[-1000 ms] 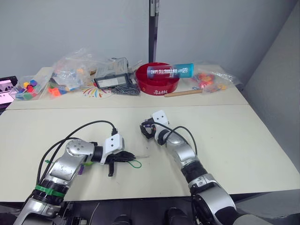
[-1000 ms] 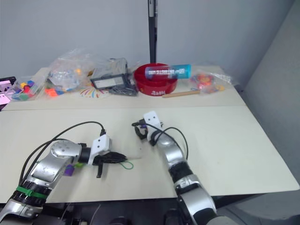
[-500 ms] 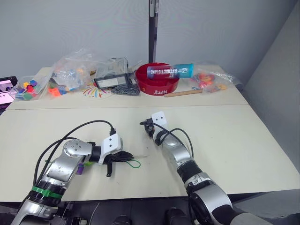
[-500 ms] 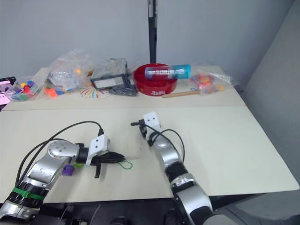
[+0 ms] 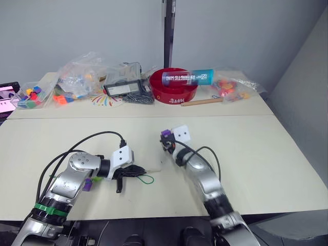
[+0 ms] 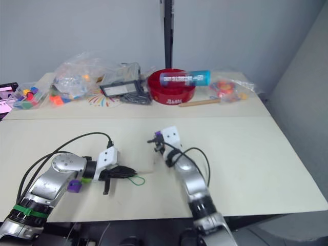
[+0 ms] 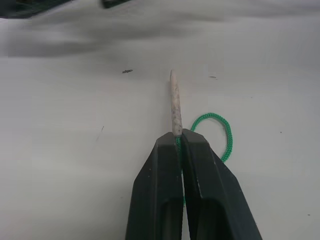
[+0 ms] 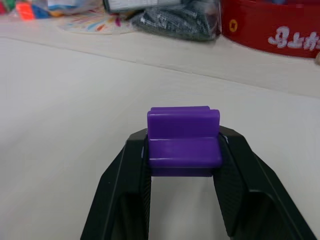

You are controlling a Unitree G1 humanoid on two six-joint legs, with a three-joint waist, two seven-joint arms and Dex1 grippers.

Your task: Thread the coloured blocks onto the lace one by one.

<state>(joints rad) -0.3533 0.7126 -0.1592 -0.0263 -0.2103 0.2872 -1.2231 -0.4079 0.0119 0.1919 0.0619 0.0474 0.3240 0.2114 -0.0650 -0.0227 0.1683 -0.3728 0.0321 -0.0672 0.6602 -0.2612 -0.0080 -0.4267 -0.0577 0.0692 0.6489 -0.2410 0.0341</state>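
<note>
Lace (image 7: 218,131) mostly hidden behind left pincer (image 7: 178,137), clamped below its pale tip near the table's (image 5: 266,148) front edge. Right pincer (image 8: 184,150) grips purple block (image 8: 183,142) mid-table. Red bowl's (image 8: 272,25) writing partly readable.

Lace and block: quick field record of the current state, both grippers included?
left gripper: shut on the lace, gripping just behind its tip
lace: green cord, pale stiff tip sticking out past the fingers, a loop lying on the table
right gripper: shut on the purple block
purple block: held between both fingers, above the table
gap: block and lace tip apart, not yet threaded
second purple block: on the table beside the left arm
back of table: red bowl, bags of toy pieces
</note>
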